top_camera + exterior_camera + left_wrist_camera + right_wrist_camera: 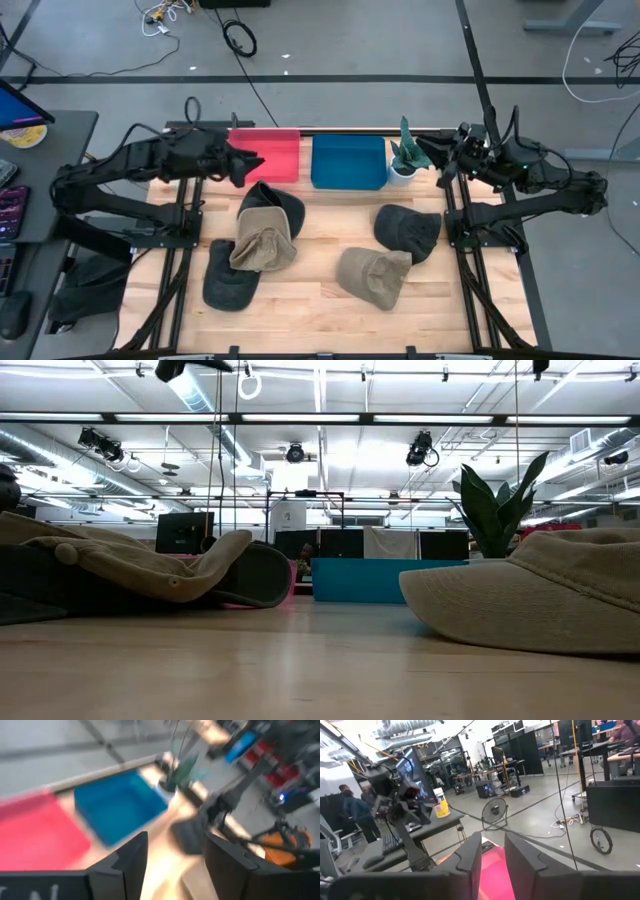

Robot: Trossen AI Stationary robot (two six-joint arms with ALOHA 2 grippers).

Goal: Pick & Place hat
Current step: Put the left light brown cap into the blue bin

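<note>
Both arms raised, no hat held.
L gripper [250, 163] fingers apart over red bin [272, 155]; R gripper [437, 155] slightly apart by plant [406, 152]; hats [262, 240] untouched.

Hats [265, 240] on table [320, 310], two bins [348, 162] behind

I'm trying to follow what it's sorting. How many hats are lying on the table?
5. A dark hat lies near the red bin, a tan hat overlaps it, and a dark hat lies at front left. A tan hat lies front right, a dark hat behind it. Overlaps could hide more.
</note>
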